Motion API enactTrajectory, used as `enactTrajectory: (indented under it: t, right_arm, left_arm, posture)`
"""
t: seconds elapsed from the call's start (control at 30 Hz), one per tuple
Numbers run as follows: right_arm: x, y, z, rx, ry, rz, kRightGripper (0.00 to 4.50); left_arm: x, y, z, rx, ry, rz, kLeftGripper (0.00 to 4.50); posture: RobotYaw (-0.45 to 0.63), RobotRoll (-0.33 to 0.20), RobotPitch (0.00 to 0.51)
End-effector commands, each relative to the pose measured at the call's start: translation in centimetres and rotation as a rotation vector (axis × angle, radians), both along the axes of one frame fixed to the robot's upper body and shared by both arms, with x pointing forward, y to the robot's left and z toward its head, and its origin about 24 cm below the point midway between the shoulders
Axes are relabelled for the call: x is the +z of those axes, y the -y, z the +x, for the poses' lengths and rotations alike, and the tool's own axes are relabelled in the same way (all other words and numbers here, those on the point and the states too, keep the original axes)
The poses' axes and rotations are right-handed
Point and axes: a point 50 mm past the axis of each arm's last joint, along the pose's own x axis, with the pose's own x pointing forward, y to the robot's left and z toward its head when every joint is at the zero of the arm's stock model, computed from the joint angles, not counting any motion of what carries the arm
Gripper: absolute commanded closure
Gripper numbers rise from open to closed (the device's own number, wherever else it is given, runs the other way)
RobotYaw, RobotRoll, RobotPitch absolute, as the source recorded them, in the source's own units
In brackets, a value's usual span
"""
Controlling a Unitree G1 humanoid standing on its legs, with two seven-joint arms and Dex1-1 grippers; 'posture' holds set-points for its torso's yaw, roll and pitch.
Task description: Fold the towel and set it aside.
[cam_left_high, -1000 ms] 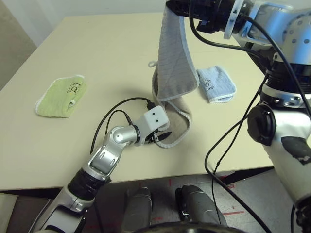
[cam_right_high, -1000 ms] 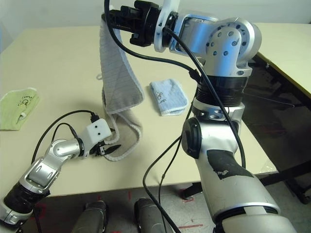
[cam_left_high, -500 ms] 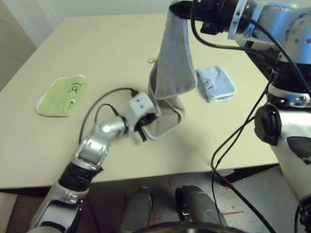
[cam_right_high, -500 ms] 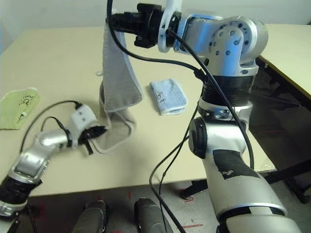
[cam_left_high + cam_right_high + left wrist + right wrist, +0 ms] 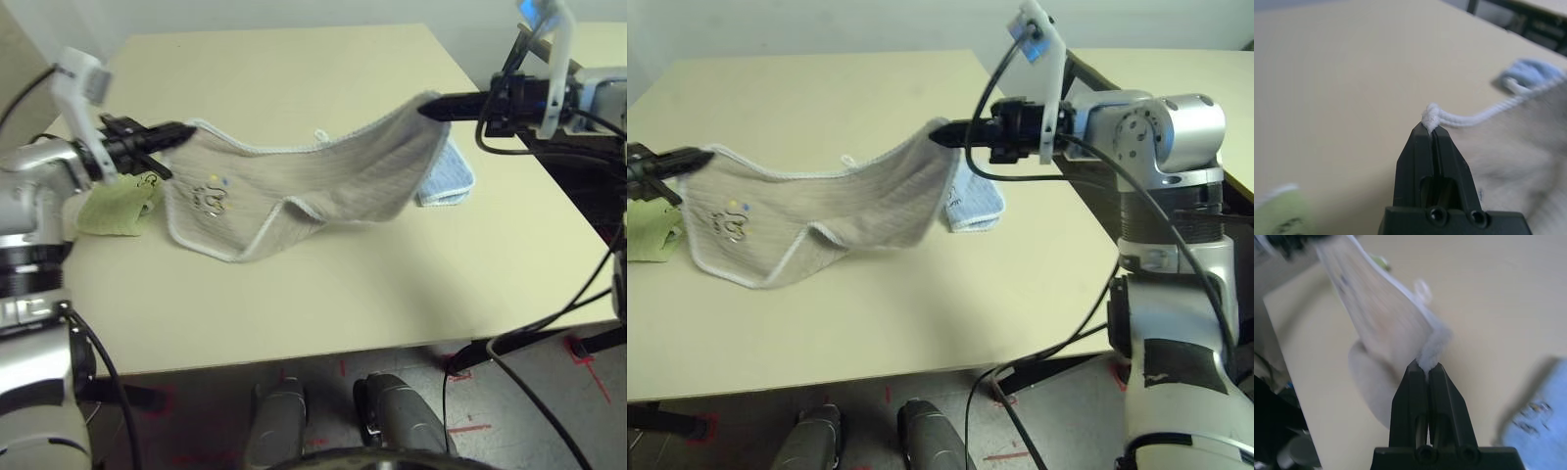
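Observation:
The beige towel with white edging and a small dark logo hangs stretched in the air above the table between my two grippers, sagging in the middle. My left gripper is shut on its left corner, seen close up as white edging pinched between the black fingers. My right gripper is shut on the towel's right corner, at about the same height as the left gripper. The towel's lower edge droops toward the tabletop.
A light-green folded towel lies on the table at the left, under my left gripper. A light-blue folded towel lies at the right, partly behind the stretched cloth. The table's near edge runs in front.
My left gripper shut on the towel's lower corner and carried it up and far to the left. The right gripper moved right and down, so the towel went from hanging to stretched flat.

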Motion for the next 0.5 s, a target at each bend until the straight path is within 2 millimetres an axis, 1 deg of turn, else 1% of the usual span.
enactTrajectory:
  t: [0.03,0.07,0.13,0.17,0.23,0.27,0.3,0.33,0.43,0.5]
  right_arm:
    - [-0.7,1.4,0.0,0.036,-0.004,-0.074,4.5]
    - [-0.9,1.7,0.0,0.049,-0.009,-0.102,4.5]
    - [-2.0,3.1,0.2,0.061,0.004,-0.31,4.5]
    - [-2.4,3.6,0.3,0.07,0.007,-0.385,4.5]
    - [-3.1,4.6,1.2,0.05,0.103,-0.591,4.5]
    - [-3.1,4.6,1.7,0.041,0.162,-0.644,4.5]
    - [-2.9,4.4,2.2,0.034,0.214,-0.66,4.5]
    - [-2.6,4.1,2.6,0.019,0.251,-0.636,4.5]
    - [-1.4,2.6,3.8,-0.028,0.352,-0.499,4.5]
    - [-0.6,1.8,4.2,-0.049,0.404,-0.409,4.5]
  left_arm:
    - [0.8,-1.6,-0.1,0.026,0.012,-0.021,4.44]
    - [1.1,-2.0,-0.1,0.036,0.018,-0.025,4.44]
    - [1.6,-3.1,0.0,0.068,0.035,-0.018,4.44]
    - [1.7,-3.4,0.0,0.074,0.039,-0.016,4.44]
    - [2.1,-3.7,0.1,0.073,0.051,-0.004,4.44]
    - [2.2,-3.7,0.2,0.068,0.057,0.0,4.44]
    - [2.2,-3.7,0.2,0.062,0.061,0.004,4.44]
    - [2.2,-3.7,0.3,0.057,0.062,0.006,4.44]
    - [2.0,-3.9,0.2,0.048,0.056,0.02,4.44]
    - [1.8,-4.1,0.2,0.048,0.05,0.023,4.44]
  posture:
    - [-0.09,0.0,0.088]
    - [-0.09,0.0,0.088]
    - [-0.1,0.0,0.088]
    - [-0.1,0.0,0.087]
    - [-0.1,0.0,0.087]
    - [-0.09,0.0,0.086]
    - [-0.09,0.0,0.086]
    - [-0.09,0.0,0.086]
    - [-0.09,0.0,0.087]
    - [-0.09,0.0,0.087]
